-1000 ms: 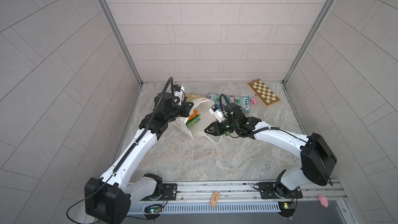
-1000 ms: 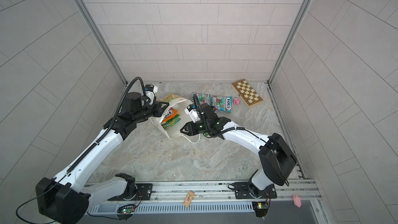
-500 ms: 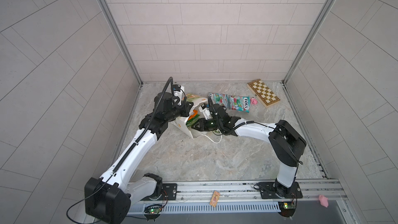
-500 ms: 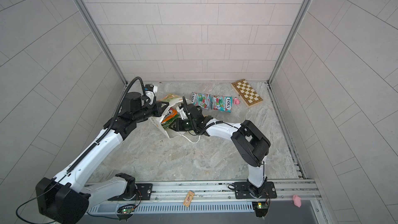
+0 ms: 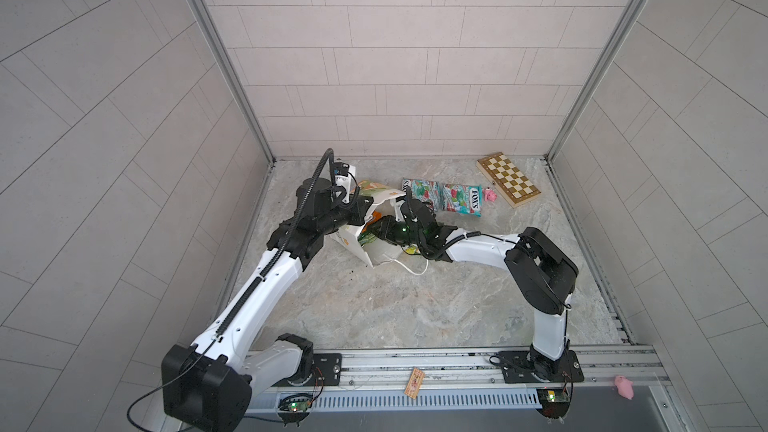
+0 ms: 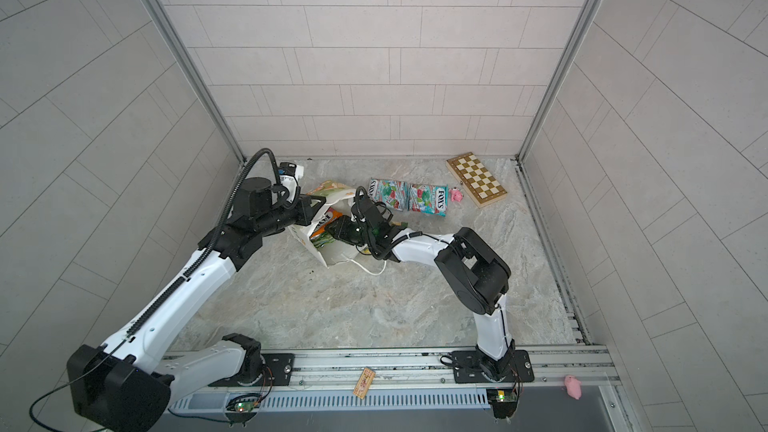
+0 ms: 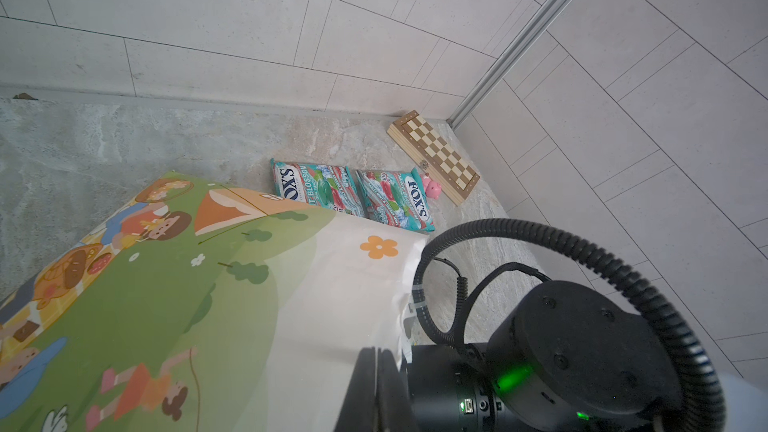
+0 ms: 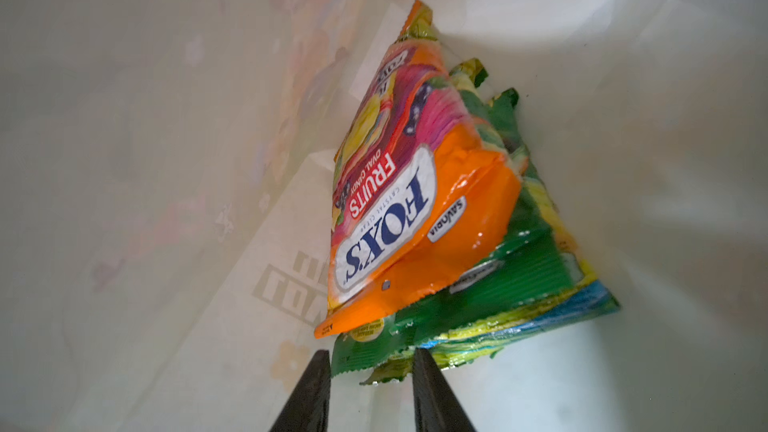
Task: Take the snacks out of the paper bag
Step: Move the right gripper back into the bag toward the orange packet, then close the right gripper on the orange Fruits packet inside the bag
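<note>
Reaching in from the 3 o'clock side, the right arm has pushed the right gripper (image 8: 372, 388) through the mouth of the paper bag (image 5: 379, 252). A second ago it hung just outside the opening. The arm's elbow has folded in toward the bench centre with it.

Seen from the right wrist, the gripper's two dark fingers (image 8: 309, 388) stand apart inside the bag. The ragged lower edge of the green packets (image 8: 478, 284) lies between their tips, and no squeeze on the foil shows. On top of that green stack lies the orange FOX'S Fruits packet (image 8: 415, 209), label up, and the whole pile leans against the bag's pale inner wall.

In both top views the bag lies on its side at about 11 o'clock from the centre of the bench (image 5: 395, 305). Its mouth faces 4 o'clock, with orange and green foil showing in the opening. The left gripper (image 7: 377, 384), unmoved, is pressed together on the bag's upper rim and holds it up. One white cord handle (image 5: 415, 271) trails on the bench at the bag's 5 o'clock.

Already out, the two teal FOX'S packets (image 5: 422, 194) lie side by side, touching, at 12 to 1 o'clock near the back wall. A pink toy pig (image 5: 490, 195) sits just beside them, between the packets and the chessboard (image 5: 509, 180) in the 1 o'clock corner. A second pink pig (image 5: 623, 386) lies by the front rail at 5 o'clock.
</note>
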`<move>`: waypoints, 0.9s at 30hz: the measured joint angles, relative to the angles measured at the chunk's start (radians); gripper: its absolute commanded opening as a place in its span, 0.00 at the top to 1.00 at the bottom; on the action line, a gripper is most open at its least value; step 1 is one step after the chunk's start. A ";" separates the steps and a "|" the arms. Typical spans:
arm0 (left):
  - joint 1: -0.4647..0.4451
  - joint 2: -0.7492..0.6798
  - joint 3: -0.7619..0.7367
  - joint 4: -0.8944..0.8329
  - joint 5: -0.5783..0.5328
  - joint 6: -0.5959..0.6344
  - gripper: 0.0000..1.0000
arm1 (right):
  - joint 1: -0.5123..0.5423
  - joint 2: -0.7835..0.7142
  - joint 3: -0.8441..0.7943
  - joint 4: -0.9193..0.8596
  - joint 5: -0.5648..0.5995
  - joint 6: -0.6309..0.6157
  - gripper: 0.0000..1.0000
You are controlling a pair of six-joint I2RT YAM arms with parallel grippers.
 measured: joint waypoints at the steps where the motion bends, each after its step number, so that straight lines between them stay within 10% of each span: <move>1: 0.000 0.000 0.000 0.000 0.002 0.002 1.00 | 0.000 0.000 0.000 0.004 0.016 0.014 0.66; 27: 0.000 0.008 0.000 0.000 0.043 0.005 1.00 | 0.007 0.058 0.058 -0.018 0.191 0.082 0.66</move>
